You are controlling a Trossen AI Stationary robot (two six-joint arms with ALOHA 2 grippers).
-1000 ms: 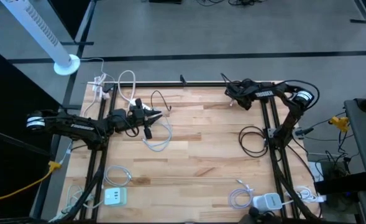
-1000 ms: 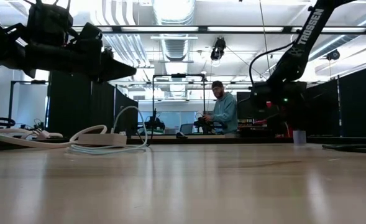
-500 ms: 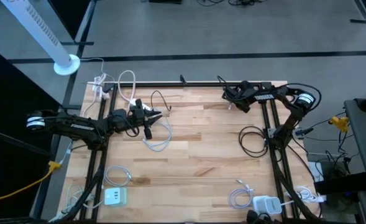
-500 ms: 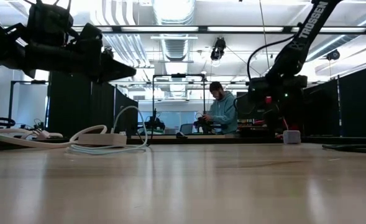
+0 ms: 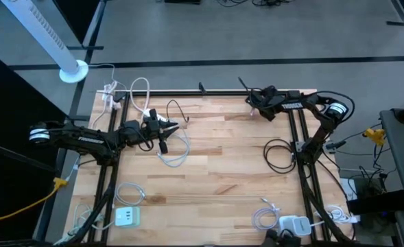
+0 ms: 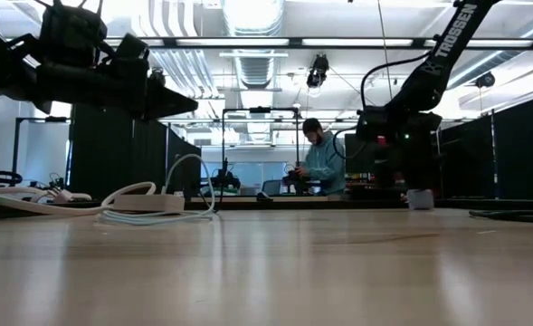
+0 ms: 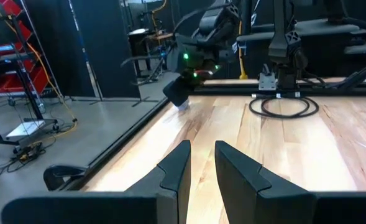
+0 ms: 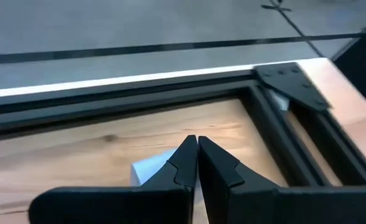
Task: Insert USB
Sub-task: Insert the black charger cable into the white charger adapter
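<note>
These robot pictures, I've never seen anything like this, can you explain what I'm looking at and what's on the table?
Two dark robot arms work at a wooden table. One camera looks straight down, one sits at table height, and one rides on each wrist. The left gripper hangs above a white cable; its fingers stand slightly apart with nothing visible between them. The right gripper is at the far edge, by a small white block. Whether it holds it is not clear. White chargers and coiled cables lie along the near edge, and a black cable loop lies by the right arm. A person stands in the room behind.
</note>
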